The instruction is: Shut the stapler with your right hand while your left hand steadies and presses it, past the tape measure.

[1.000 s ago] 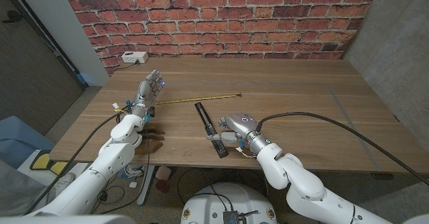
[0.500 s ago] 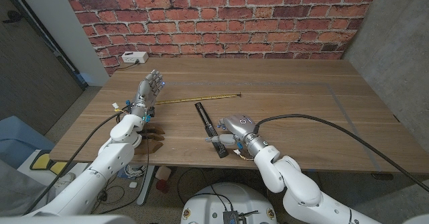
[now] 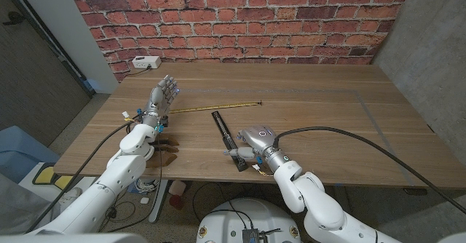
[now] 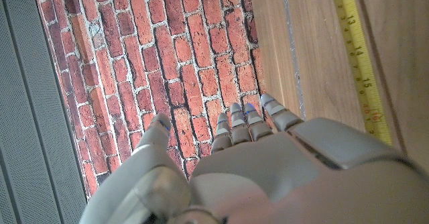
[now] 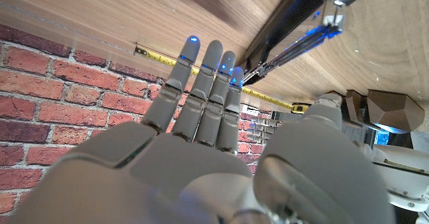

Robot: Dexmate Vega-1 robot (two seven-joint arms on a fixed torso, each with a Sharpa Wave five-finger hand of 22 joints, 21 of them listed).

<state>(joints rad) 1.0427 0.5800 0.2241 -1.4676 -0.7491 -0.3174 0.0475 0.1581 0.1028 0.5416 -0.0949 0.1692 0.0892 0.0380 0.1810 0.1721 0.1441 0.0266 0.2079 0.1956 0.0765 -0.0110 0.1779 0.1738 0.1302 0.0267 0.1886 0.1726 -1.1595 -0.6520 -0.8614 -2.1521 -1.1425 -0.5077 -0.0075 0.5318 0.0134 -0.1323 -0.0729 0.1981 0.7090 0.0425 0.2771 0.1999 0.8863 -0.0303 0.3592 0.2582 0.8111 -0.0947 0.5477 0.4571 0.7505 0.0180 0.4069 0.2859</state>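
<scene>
Where the table (image 3: 328, 137) comes nearest to the robot, the right hand (image 3: 253, 141) is placed over the near half of the stapler (image 3: 228, 139), at the side of it, with the palm turned down. In the right wrist view its fingers (image 5: 204, 90) are stretched out straight and close together, and nothing is between them; the thumb (image 5: 320, 117) stands apart. From the head view I cannot tell if the hand touches the stapler or only hovers just beside it. The stapler is a long black one, lying open on the wood near the front edge, and it runs away from the robot toward the middle of the table. In the right wrist view its metal inner rail is visible beside the fingertips.

A little farther, at the left side of the table, the left hand (image 3: 164, 94) is held level with the fingers pointing toward the brick wall and slightly spread. It holds nothing and is well apart from the stapler.

Beyond the stapler the yellow tape measure (image 3: 218, 107) lies flat as a thin strip across the wood, between the left hand and the table middle. Its printed numbers appear in the left wrist view (image 4: 358, 56).

At the far left corner a small white box (image 3: 145, 62) sits against the brick wall (image 3: 240, 17).
</scene>
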